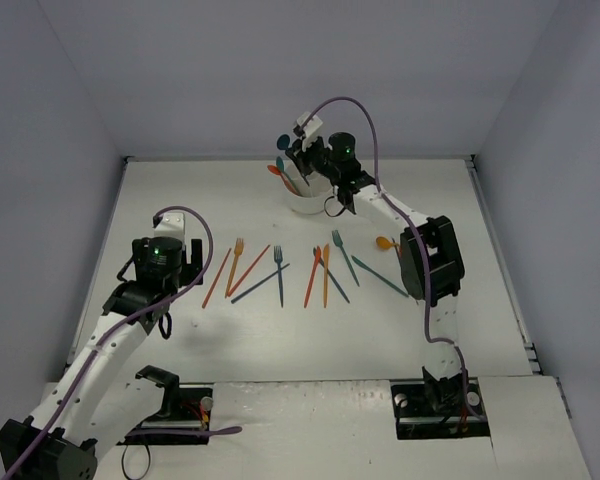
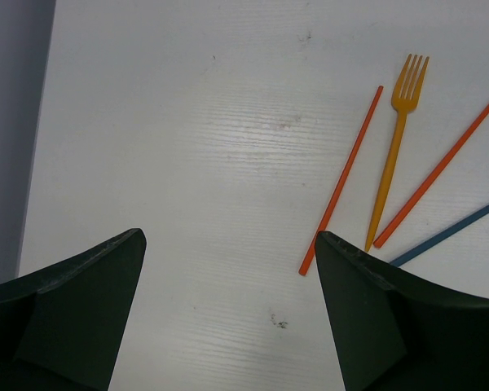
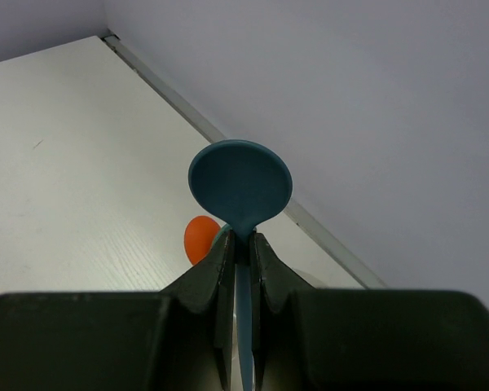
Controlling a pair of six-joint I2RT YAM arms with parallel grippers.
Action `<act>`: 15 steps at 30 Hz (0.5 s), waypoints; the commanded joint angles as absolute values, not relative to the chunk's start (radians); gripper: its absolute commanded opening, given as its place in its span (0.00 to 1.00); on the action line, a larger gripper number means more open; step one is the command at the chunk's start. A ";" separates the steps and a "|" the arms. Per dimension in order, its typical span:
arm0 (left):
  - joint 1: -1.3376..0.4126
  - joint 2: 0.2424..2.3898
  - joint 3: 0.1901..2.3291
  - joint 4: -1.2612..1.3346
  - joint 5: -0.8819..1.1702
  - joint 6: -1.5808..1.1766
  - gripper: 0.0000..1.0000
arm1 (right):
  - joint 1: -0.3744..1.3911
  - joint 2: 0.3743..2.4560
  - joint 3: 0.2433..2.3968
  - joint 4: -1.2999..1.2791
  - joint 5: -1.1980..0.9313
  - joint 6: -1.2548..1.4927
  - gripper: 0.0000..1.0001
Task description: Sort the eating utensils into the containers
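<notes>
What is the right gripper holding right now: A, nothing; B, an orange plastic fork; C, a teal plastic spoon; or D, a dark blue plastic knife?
C: the right gripper is clamped on the neck of the teal plastic spoon, its round bowl sticking out.

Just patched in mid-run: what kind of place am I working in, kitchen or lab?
Most likely a lab robot cell, not a kitchen: bare white table boxed in by plain grey walls, plastic utensils laid out in a row, one white cup at the back.
</notes>
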State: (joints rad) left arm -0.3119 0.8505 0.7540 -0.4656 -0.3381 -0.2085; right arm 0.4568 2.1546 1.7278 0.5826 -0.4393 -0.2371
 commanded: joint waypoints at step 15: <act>-0.304 0.847 0.761 -0.414 -0.350 -0.186 0.82 | 0.463 2.175 1.657 0.712 -0.456 -0.178 0.12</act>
State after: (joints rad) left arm -0.3119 0.8505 0.7532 -0.4652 -0.3382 -0.2081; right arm 0.4589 2.1849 1.6569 0.6069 -0.4598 -0.1960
